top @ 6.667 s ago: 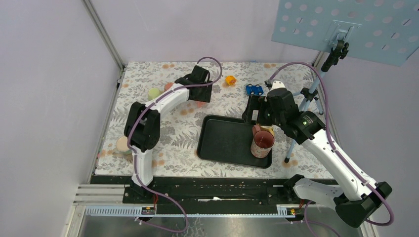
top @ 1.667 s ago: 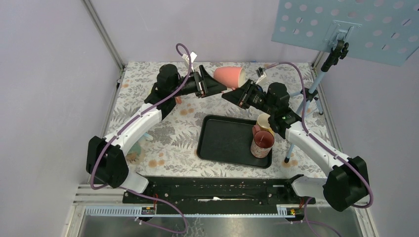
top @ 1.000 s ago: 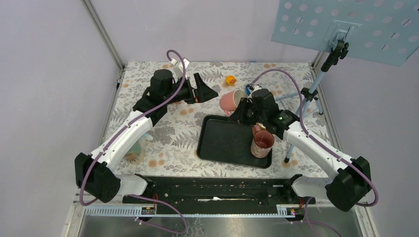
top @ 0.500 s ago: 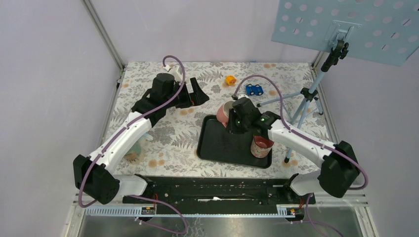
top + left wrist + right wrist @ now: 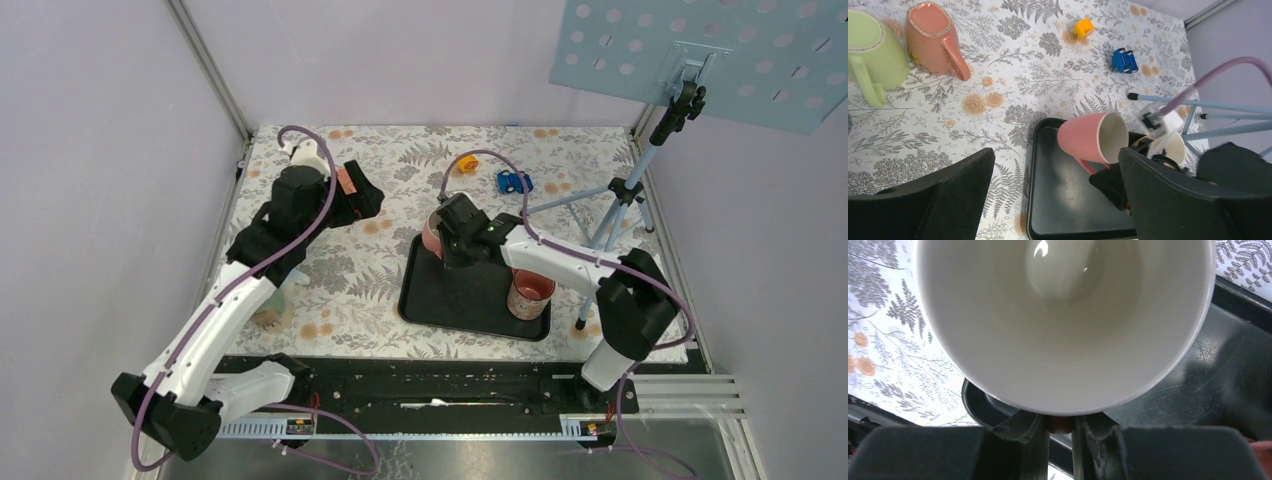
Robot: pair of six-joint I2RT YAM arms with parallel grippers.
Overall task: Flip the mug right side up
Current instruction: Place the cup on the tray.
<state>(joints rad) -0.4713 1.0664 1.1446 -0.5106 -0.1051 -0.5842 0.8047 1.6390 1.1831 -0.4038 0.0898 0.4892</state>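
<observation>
Right gripper (image 5: 1060, 427): nearly closed, pinching pink mug (image 5: 1093, 137) by its handle
Position: pink mug tipped sideways over black tray (image 5: 1058, 200), far-left corner
Left gripper (image 5: 1055, 165): wide open, empty

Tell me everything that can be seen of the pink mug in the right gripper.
The pink glazed ceramic mug has a glossy white inside and one loop handle. It is not upright: it lies tilted on its side, mouth sideways, handle underneath. The right gripper is shut on the handle and holds it over the far left corner of the black tray. Whether it touches the tray cannot be told.
</observation>
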